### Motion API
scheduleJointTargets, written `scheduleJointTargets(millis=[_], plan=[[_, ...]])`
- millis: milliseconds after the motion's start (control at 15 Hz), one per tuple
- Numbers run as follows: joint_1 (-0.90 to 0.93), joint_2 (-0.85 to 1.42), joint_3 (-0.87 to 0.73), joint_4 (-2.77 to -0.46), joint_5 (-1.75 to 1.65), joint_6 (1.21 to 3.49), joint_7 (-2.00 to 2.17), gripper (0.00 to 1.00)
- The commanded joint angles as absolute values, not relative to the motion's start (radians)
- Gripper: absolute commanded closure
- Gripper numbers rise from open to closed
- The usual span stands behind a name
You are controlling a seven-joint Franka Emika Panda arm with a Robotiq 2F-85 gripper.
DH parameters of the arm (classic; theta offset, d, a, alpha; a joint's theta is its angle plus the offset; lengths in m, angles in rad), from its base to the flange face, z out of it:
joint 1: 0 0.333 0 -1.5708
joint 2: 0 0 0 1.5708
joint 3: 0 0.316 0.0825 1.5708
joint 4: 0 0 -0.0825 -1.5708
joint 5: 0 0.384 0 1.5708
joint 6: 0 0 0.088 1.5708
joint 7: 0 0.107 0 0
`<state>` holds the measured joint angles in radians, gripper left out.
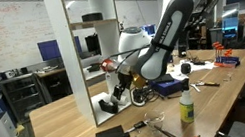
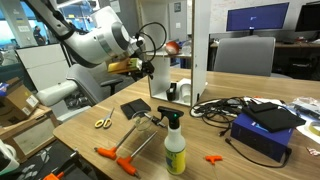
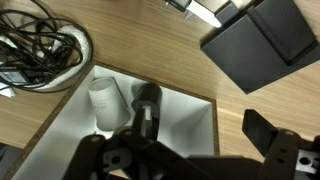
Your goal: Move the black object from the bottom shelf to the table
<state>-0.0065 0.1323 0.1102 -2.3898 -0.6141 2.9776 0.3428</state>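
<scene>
One black object (image 3: 147,100) lies in the white bottom shelf (image 3: 188,115) beside a pale cylinder (image 3: 103,97), just ahead of the wide-spread claw (image 3: 185,150), whose blurred dark body hides the object's near end.

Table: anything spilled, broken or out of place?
Nothing spilled or visibly damaged. It is only untidy: a loose tangle of cables sprawls on the table beside the white shelf unit, and orange-handled tools lie scattered near the upright spray bottle.
</scene>
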Motion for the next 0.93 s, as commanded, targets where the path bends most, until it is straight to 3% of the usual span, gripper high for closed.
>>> scheduleJointTargets(millis=[0, 533, 867], plan=[[-0.048, 0.291, 0.065, -2.304, -0.613, 3.130, 0.356, 0.00], [-0.081, 0.698, 0.101, -1.936, -0.575, 3.106, 0.314, 0.00], [-0.053, 0.877, 0.105, -1.689, -0.243, 3.020, 0.029, 0.00]])
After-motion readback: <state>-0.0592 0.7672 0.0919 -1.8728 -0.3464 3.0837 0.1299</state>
